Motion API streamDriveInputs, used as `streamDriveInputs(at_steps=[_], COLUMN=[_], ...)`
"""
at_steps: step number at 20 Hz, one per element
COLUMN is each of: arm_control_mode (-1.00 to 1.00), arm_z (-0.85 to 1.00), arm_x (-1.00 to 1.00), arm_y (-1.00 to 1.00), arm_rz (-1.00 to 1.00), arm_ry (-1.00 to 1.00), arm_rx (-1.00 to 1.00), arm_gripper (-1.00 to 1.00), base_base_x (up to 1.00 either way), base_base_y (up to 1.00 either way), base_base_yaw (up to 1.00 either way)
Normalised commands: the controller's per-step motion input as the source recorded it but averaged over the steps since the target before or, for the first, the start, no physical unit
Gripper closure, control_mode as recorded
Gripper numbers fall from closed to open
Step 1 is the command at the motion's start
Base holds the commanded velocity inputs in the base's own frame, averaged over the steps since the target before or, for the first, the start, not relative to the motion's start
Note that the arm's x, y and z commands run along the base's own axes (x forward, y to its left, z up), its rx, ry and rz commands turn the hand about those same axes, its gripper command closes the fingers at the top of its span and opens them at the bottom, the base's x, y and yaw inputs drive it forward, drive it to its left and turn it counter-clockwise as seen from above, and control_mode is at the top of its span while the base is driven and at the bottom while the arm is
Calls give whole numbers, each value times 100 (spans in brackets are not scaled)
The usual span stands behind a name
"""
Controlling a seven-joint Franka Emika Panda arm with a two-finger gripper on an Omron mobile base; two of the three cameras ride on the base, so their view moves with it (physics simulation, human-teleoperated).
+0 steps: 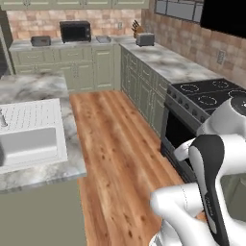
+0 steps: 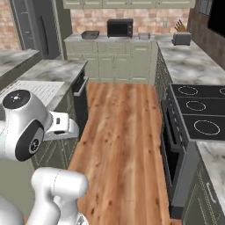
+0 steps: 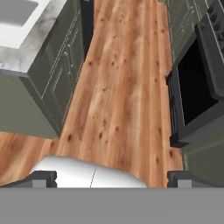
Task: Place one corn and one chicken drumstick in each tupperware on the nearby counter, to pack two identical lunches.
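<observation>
Above knotty plank floor (image 3: 118,87), pincer (image 3: 111,178) gapes.

Microwave (image 1: 75,31), toaster (image 1: 144,39), stove (image 2: 197,110)

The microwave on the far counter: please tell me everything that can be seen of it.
The microwave is a black, box-shaped appliance with a dark, glossy front; its door looks closed. It stands upright on the grey-white marbled counter at the far end of the kitchen, against the brick wall, above olive-green cabinet fronts. A dark shallow baking pan stands apart to its left and a shallow grey tray apart to its right. Nothing touches it except the counter. Finer details are too small to tell.
</observation>
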Motion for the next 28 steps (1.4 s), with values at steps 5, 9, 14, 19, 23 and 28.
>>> streamDriveInputs(at_steps=[5, 9, 14, 19, 23, 28], arm_control_mode=[100, 100, 100, 100, 100, 100], arm_z=[0, 0, 0, 0, 0, 0], arm_x=[0, 0, 0, 0, 0, 0], arm_y=[0, 0, 0, 0, 0, 0], arm_rz=[0, 0, 0, 0, 0, 0], arm_ry=[0, 0, 0, 0, 0, 0], arm_rx=[0, 0, 0, 0, 0, 0], arm_gripper=[-100, -100, -100, -100, -100, -100], base_base_x=[-4, -67, -45, -3, 1, 3], base_base_y=[94, 87, 95, 100, 100, 100], base_base_yaw=[3, 2, 1, 0, 0, 0])
